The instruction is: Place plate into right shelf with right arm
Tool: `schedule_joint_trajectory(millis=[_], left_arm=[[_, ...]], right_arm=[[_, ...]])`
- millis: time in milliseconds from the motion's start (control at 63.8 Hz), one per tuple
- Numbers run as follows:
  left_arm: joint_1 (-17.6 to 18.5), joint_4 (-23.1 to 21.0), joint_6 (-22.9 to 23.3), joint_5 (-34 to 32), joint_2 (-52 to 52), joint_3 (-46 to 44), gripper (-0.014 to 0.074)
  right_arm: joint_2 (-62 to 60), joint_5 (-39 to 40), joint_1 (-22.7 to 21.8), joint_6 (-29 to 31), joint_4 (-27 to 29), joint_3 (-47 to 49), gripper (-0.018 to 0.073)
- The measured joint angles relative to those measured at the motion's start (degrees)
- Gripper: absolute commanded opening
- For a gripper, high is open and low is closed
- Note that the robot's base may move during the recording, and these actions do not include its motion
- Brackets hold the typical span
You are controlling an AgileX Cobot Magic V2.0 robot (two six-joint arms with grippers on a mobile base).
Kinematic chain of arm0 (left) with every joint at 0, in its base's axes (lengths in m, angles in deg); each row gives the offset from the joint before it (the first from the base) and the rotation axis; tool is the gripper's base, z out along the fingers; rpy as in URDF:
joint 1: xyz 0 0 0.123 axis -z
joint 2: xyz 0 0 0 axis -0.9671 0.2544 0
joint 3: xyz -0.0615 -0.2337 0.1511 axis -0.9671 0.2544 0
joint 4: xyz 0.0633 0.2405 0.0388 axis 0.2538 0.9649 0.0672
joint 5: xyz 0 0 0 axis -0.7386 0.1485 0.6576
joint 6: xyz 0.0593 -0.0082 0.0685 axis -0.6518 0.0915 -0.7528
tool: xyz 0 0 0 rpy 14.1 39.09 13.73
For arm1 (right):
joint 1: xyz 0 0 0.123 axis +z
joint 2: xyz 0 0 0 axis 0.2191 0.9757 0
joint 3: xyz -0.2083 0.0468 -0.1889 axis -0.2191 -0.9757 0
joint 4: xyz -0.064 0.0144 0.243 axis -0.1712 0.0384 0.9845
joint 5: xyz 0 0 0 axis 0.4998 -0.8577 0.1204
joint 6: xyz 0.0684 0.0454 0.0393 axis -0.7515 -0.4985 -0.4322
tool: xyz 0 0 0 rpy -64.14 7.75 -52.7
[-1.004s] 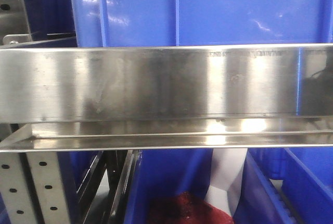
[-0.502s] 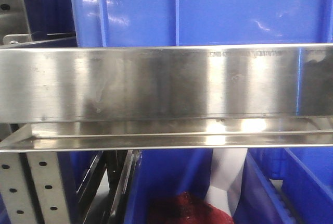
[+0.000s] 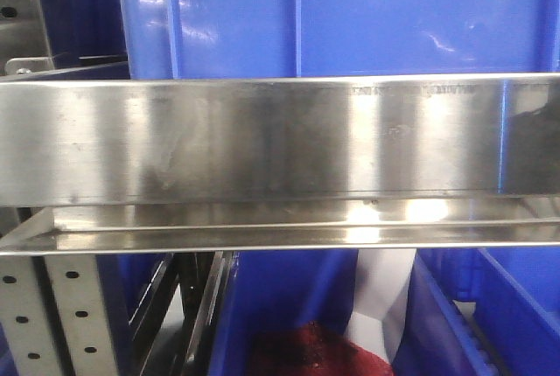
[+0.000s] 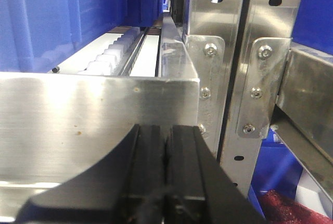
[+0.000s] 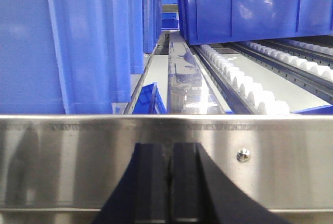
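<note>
Right pincer (image 5: 170,182) pressed together, empty, facing right shelf (image 5: 166,161) rail. Left pincer (image 4: 166,177) likewise pressed together. Plate unseen anywhere; locate it first, spread wide before gripping rim.

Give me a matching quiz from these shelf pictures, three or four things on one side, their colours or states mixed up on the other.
Things:
1. big plastic storage bin
2. long brushed-steel shelf rail
3. crumpled fabric in the lower bin
4. left hand

Colour or state:
A. shut, black pads together
B. dark red
C. blue
D. shiny silver

Pairs: 1-C, 2-D, 3-B, 4-A
</note>
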State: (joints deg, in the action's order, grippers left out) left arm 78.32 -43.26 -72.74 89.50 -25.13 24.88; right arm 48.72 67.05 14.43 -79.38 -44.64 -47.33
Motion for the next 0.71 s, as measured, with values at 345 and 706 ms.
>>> schedule_joint_trajectory(millis=[345,706], left_arm=[[0.0,0.0,0.0,0.0,0.0,0.0,-0.0047],[0.0,0.0,0.0,0.0,0.0,0.0,-0.0047]], right_arm=[[0.0,0.0,0.0,0.0,0.0,0.0,0.0055],[0.0,0.0,0.0,0.0,0.0,0.0,0.0055]])
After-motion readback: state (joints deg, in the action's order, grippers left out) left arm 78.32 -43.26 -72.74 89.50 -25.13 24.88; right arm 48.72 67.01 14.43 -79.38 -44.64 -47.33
